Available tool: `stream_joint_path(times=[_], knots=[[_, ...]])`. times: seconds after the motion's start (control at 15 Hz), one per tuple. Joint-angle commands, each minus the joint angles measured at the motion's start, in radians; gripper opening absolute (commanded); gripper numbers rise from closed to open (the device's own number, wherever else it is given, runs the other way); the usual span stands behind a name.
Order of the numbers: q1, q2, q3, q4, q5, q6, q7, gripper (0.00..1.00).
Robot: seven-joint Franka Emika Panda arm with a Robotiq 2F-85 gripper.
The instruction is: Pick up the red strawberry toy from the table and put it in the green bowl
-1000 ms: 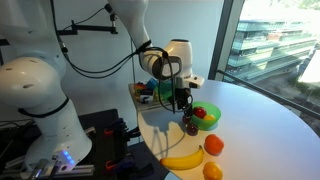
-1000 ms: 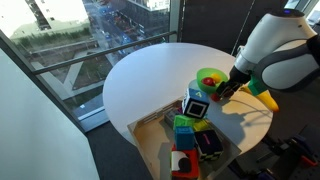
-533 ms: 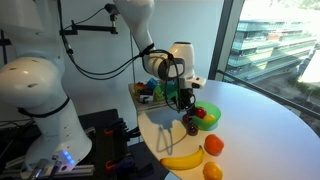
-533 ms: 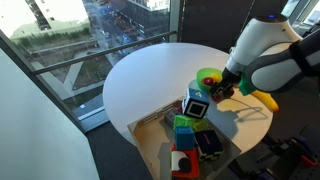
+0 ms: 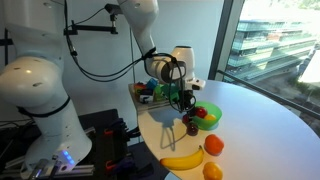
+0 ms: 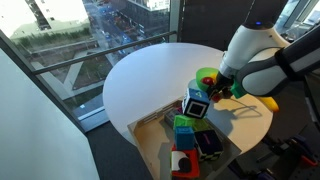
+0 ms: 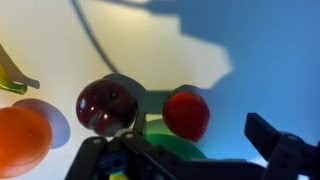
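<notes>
- Jaws stand open and empty above the white round bench (image 5: pixel 260 120). Both fingers (image 7: pixel 280 150) are spread wide at the bottom of the wrist view, with nothing between them.
- The small red rounded strawberry toy (image 7: pixel 187 113) sits on the bench, not lifted, roughly ahead of the gap between the jaws. That line-up looks like a set-up for a straight descent onto it.
- A dark maroon round toy fruit (image 7: pixel 107 105) lies just beside the strawberry toy, so the wide opening risks catching both. I judge that a slight shift away from the maroon piece would help.
- The bright lime-green round plastic bowl (image 5: pixel 215 118) is close by the strawberry toy in an exterior view, though I cannot tell whether they touch. So short a carry should need only a low lift.
- A round orange toy fruit (image 7: pixel 20 140) and a yellow toy banana (image 7: pixel 10 78) lie off to one side, apart from the strawberry toy.
- Step in hand, as I judge it: the approach, with the grasp not yet made.
</notes>
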Motion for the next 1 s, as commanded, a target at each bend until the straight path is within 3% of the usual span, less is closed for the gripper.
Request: stream_joint_path(times=[0.0,0.07,0.47,0.93], knots=[[0.026,0.026,-0.027,0.025,-0.027,0.0,0.032,0.75],[0.028,0.026,-0.029,0.024,-0.026,0.0,0.027,0.74],[0.02,-0.009,-0.022,0.012,-0.006,-0.022,0.002,0.25],[-0.036,-0.137,0.041,-0.014,0.065,-0.145,-0.093,0.23]])
